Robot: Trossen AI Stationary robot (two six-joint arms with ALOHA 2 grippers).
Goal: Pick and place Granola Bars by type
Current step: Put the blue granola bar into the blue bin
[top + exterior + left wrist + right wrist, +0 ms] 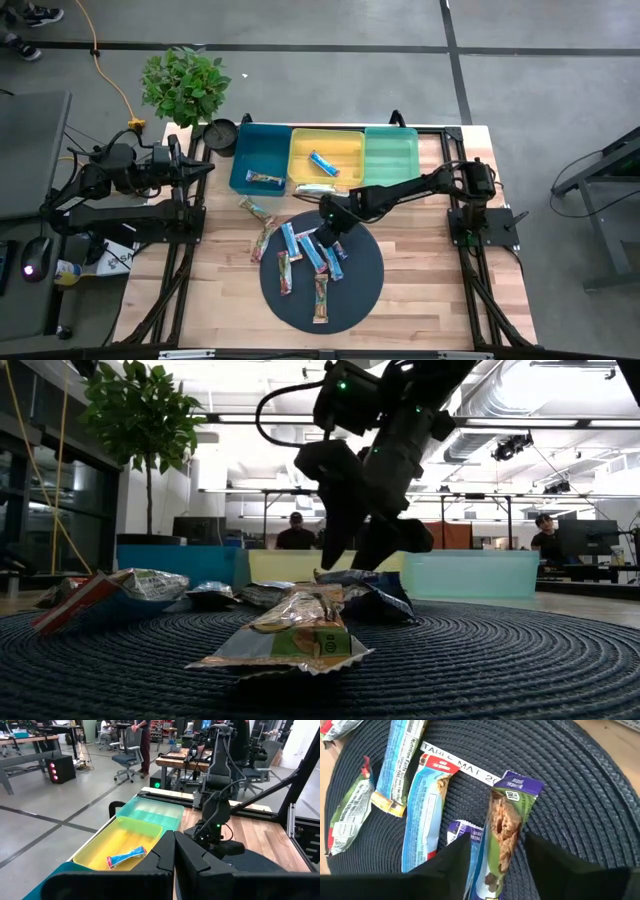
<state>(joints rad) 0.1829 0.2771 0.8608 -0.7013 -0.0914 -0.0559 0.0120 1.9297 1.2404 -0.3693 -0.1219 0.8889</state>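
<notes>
A: Where is the right gripper [330,235]?

B: Low over the round dark mat [368,275], at the cluster of granola bars [312,255] lying on it. In the right wrist view its two fingers [555,865] stand apart on either side of a green-and-purple bar [506,830], with a gap on each side; they are parted and I cannot see them pressing it. A blue bar [427,815] lies just beside that one, and a white strip [457,766] with lettering runs under both.

A: And the rest of the bars?

B: Several more lie on the mat, a few on the wooden table [420,300] just off the mat's edge toward the left arm. One multicolour bar sits in the blue bin [258,160], one blue bar [126,857] in the yellow bin [325,158]. I see nothing in the green bin [390,152].

A: The left gripper [173,851]?

B: Pulled back at the table's left edge, fingers pressed together, holding nothing.

A: Anything beyond the table?

B: A potted plant [184,84] at the far corner.
</notes>
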